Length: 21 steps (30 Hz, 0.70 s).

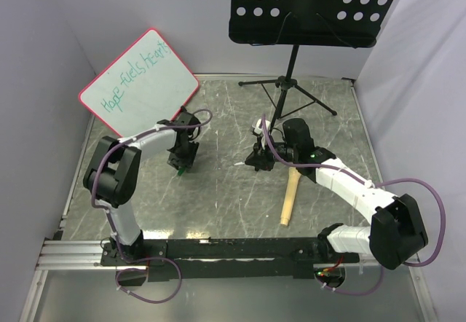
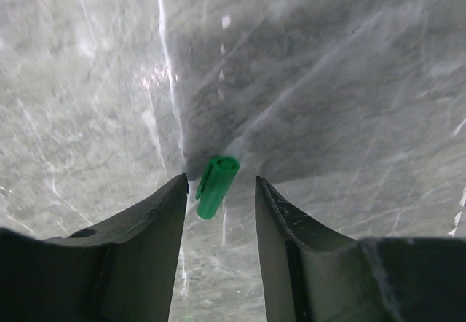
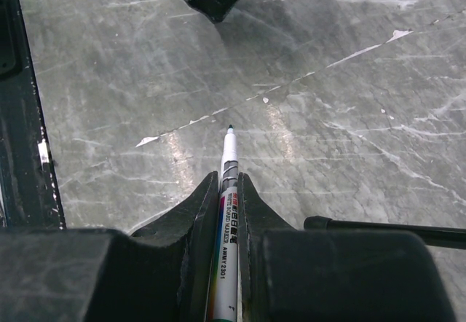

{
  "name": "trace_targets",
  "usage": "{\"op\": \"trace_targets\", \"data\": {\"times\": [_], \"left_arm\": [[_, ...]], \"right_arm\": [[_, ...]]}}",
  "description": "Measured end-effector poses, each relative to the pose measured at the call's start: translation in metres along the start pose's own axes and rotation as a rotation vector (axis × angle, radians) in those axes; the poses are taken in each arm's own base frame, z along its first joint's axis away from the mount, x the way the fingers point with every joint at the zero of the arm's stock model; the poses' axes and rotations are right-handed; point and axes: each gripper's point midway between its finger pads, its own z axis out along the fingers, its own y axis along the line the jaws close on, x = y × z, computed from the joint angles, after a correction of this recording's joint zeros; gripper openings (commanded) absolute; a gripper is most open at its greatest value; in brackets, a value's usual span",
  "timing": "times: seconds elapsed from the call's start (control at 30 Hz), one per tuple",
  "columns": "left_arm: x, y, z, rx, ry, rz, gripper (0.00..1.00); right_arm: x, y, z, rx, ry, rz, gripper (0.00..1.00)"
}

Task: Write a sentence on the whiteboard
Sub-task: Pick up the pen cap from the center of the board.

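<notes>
The whiteboard [image 1: 138, 81] stands tilted at the far left corner of the grey table [image 1: 218, 205], the teal sentence [image 1: 137, 72] running across it. The right gripper [image 3: 228, 185] is clenched on a white marker [image 3: 229, 151] with its tip bare. The left gripper [image 2: 221, 183] hangs low with its jaws apart and a small green cap [image 2: 216, 187] between them.

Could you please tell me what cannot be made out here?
- Top view: the right arm hides the upper end of the wooden handle.
- Right wrist view: the bottom edge cuts off the rear of the marker in the right gripper.
- Top view: the left gripper hides most of the green cap.
</notes>
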Motion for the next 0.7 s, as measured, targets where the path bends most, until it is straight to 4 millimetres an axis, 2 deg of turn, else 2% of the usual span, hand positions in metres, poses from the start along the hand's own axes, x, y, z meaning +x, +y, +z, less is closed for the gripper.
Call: {"op": "trace_targets", "data": {"times": [0.2,0.4,0.43,0.5,0.53,0.7], "left_arm": [[-0.002,-0.001,0.003,0.001,0.006,0.014,0.39],[-0.003,-0.003,0.004,0.002,0.011,0.021,0.16],[-0.003,-0.003,0.004,0.002,0.012,0.022,0.10],[-0.003,-0.003,0.003,0.003,0.013,0.016,0.07],[-0.003,-0.003,0.003,0.003,0.011,0.011,0.02],[-0.007,-0.013,-0.003,0.063,-0.032,-0.051,0.01]], "right_arm": [[0.000,0.000,0.000,0.000,0.000,0.000,0.00],[0.000,-0.001,0.000,0.001,-0.001,0.001,0.00],[0.000,-0.001,0.000,0.001,-0.001,0.001,0.00],[0.000,-0.001,-0.001,0.000,-0.001,0.002,0.00],[0.000,-0.001,-0.001,-0.001,-0.001,0.002,0.00],[-0.001,0.002,0.000,-0.015,-0.005,0.001,0.00]]}}
